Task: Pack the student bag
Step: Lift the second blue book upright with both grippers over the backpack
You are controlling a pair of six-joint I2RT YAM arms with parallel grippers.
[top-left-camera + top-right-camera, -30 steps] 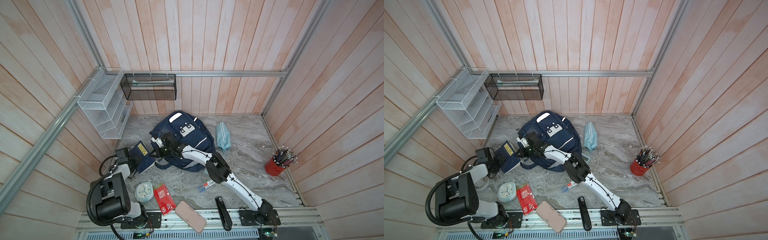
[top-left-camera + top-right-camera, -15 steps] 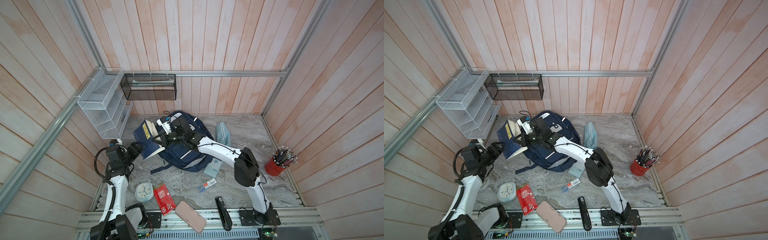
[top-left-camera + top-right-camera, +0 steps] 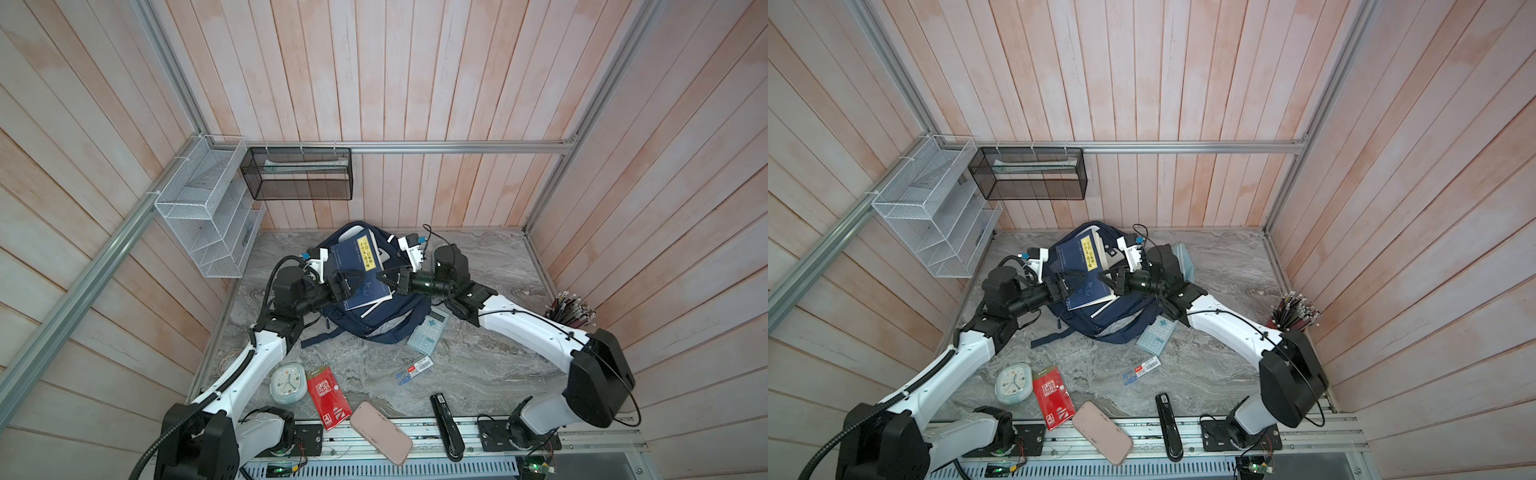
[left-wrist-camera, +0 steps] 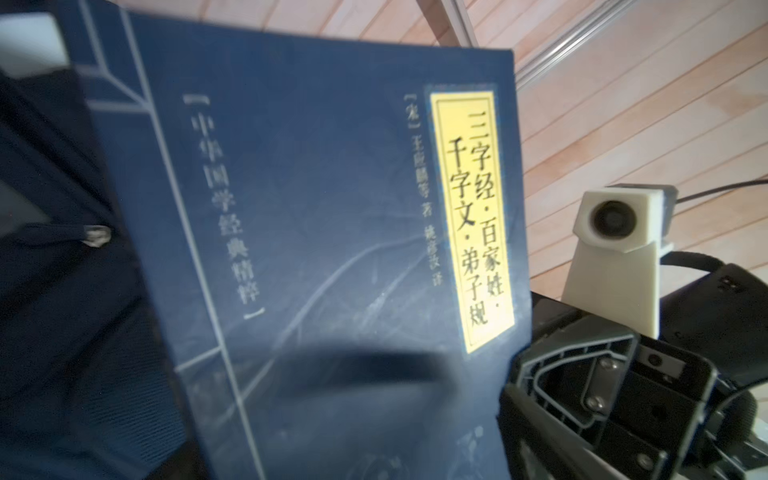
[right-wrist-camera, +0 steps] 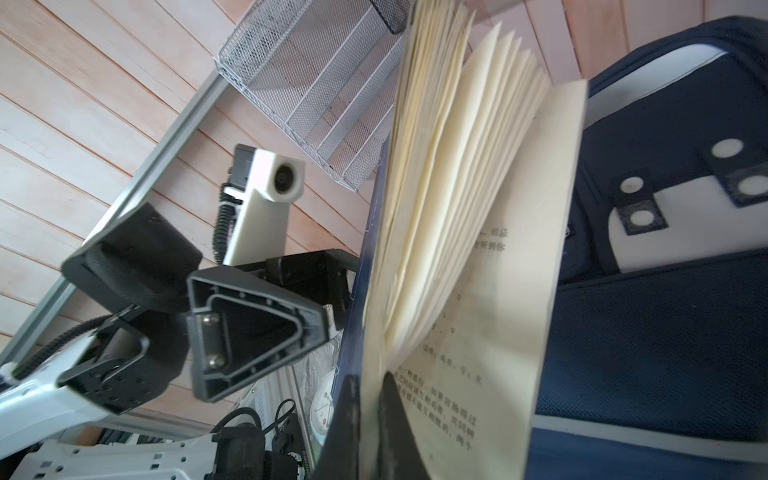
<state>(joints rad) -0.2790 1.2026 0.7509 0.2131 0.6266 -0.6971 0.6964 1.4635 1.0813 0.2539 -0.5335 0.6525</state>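
A dark-blue softcover book (image 4: 311, 249) bearing a yellow rectangular label (image 4: 471, 220) dominates the view. The navy-blue fabric student bag (image 4: 54, 299) borders one long edge; the black right gripper (image 4: 513, 395) meets the opposite edge.

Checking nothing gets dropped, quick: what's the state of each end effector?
Left end effector: open, holding nothing, at the book's edge.
Right end effector: shut on the book.
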